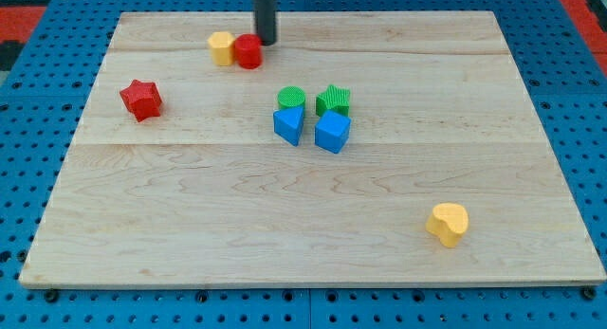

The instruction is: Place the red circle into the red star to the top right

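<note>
Red circle (248, 51) sat near the top of the frame, left of centre, touching the yellow block (221, 47) on its left side. My tip (266, 42) was right up against it on the upper right, just behind it as the camera saw things. No real hand on this rig, just the bare rod, so nothing was open, shut or held; it could only shove.

The bit that mattered: the red star (141, 100) was off toward the left of the counter (303, 225), lower in the frame than the circle. So from the tip the circle lay down-left, and the star lay further down-left again, roughly one line. Looked to me like a push that way would work, but the yellow block sitting flush on the circle's left could get dragged along or knock it off course.
</note>
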`<state>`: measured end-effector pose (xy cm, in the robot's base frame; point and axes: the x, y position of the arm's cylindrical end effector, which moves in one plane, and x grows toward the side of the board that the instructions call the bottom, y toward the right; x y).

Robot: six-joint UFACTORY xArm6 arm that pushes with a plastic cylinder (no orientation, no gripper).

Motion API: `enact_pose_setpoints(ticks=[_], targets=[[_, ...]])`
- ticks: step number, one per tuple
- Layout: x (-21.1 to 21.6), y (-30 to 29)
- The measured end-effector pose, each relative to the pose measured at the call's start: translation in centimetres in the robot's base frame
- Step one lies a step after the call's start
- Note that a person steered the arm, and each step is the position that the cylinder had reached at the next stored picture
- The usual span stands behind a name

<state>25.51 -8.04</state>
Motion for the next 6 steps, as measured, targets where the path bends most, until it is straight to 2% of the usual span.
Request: enact_pose_setpoints(ticks=[1,3,4,5,6], targets=[[1.8,-2.2],[5.5,-2.3],[5.8,1.9],[8.7,1.1],[9.4,-5.6]])
